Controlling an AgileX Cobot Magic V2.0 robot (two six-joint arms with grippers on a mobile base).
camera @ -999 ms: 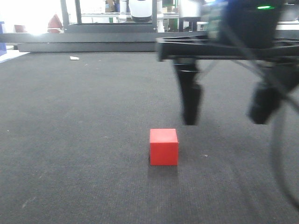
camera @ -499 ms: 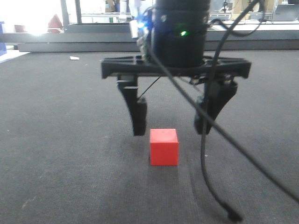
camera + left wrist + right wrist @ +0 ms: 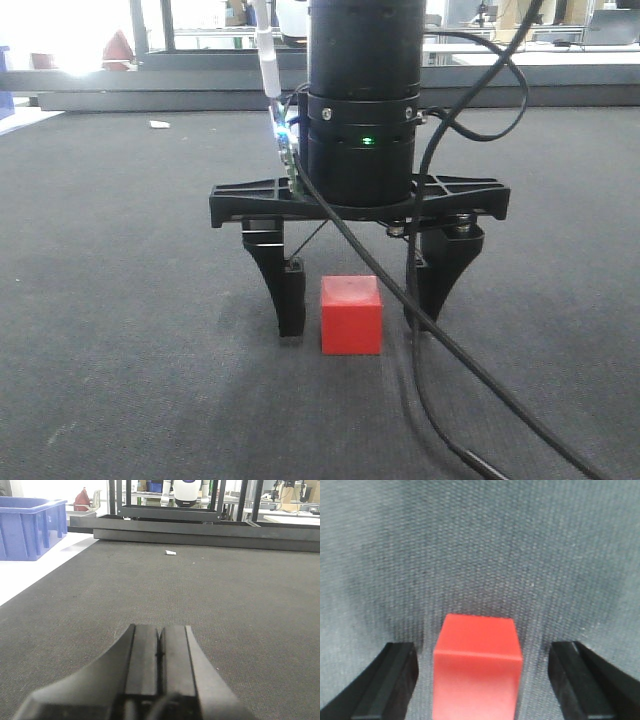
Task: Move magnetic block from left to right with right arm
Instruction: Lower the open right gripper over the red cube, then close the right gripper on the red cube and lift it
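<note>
Block: A small bright-red matte cube point(image 3: 351, 315) sits on the dark grey woven mat point(image 3: 120, 300), directly under the right arm.
Right pincer: The right arm's black two-fingered gripper point(image 3: 357, 318) points straight down, its fingers spread wide and its tips low on either side of the cube, touching neither face.
Key relation: In the wrist view the cube point(image 3: 477, 670) lies between the fingers, a shade nearer one, with its side faces roughly square to them.
Left pincer: The left arm's black gripper point(image 3: 159, 650) has its fingers pressed together, holding nothing, with the cube out of its view.
Stage: The grasp appears imminent; the lift and the rightward carry remain.
Hazard: A loose black cable point(image 3: 440, 360) hangs beside the cube.
</note>
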